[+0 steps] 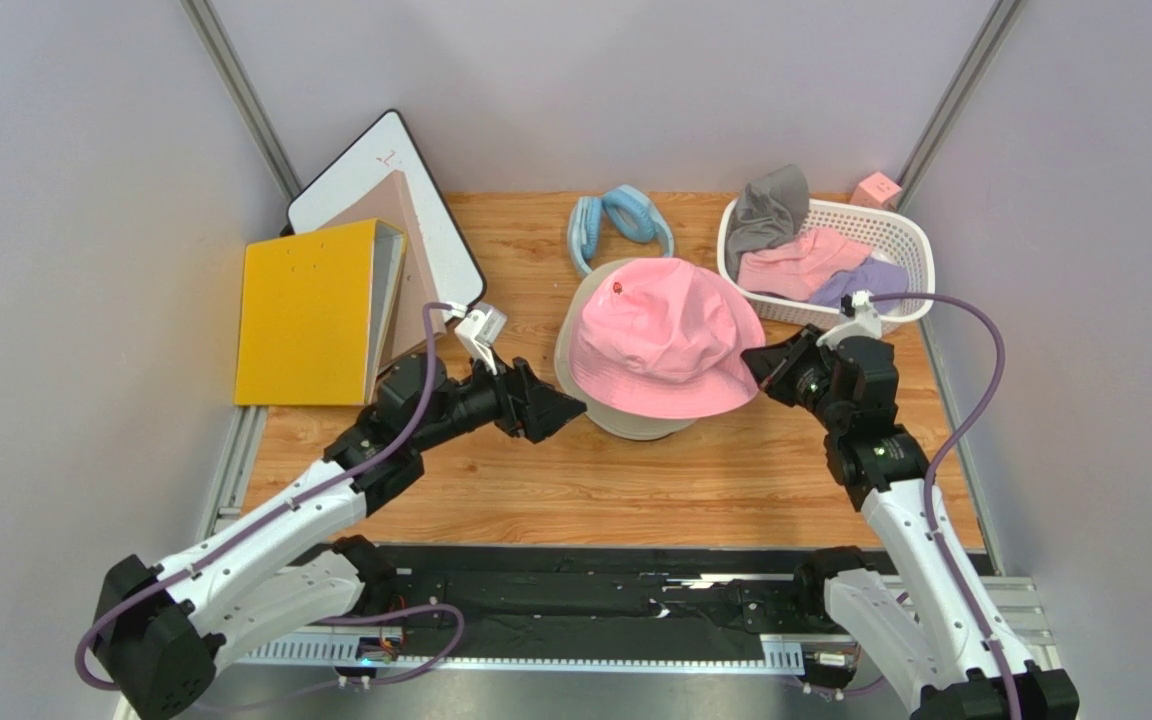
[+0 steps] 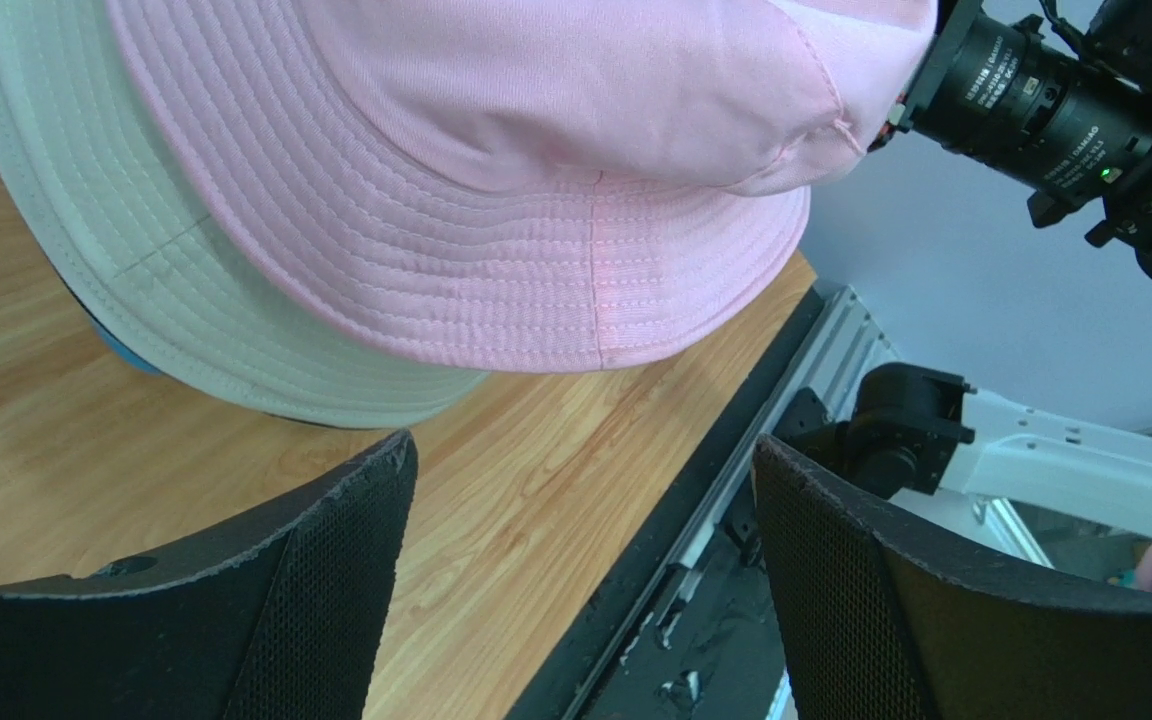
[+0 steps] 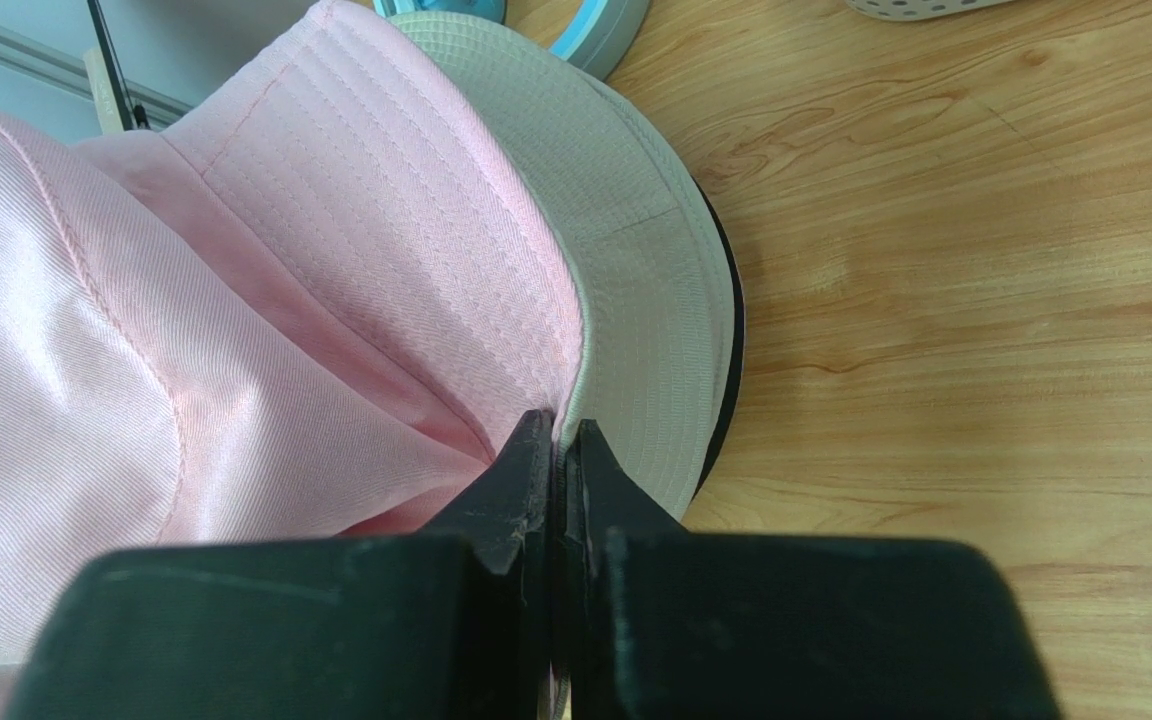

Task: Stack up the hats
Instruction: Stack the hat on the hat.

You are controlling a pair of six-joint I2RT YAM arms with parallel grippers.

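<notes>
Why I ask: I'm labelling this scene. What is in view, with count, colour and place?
pink hat: one, pink, top of the stack at table centre
beige hat: one, beige, directly under it
basket: one, white, back right
grey hat: one, grey, in the basket
second pink hat: one, pink, in the basket
lavender hat: one, lavender, in the basket
padded ring: one, light blue, behind the stack
folder: one, yellow, left side
board: one, white, black-framed, back left
small box: one, pink, behind the basket
table: one, wood
left gripper: black, open, left of the stack
right gripper: black, shut on the pink hat's brim
</notes>
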